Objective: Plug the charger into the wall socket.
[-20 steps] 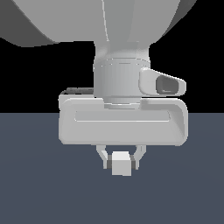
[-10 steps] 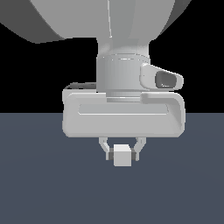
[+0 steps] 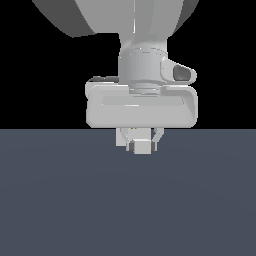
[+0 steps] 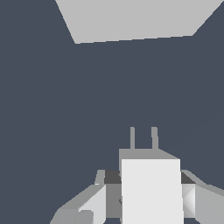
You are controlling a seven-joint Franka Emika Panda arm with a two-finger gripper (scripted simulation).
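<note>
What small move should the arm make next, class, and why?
Probably carry the charger straight ahead toward the wall socket. The tool is shut on it, its two prongs point at the socket's block, and dark floor lies between them.

Across the exterior view, the gripper (image 3: 142, 142) now sits higher than a second ago, and its body looks smaller, so the arm is moving away from the camera. The charger (image 3: 142, 147) travels with it (clamped between the fingers), tucked closer under the hand. A pale block, the wall socket (image 3: 121, 137), now peeks out behind the fingers.
</note>
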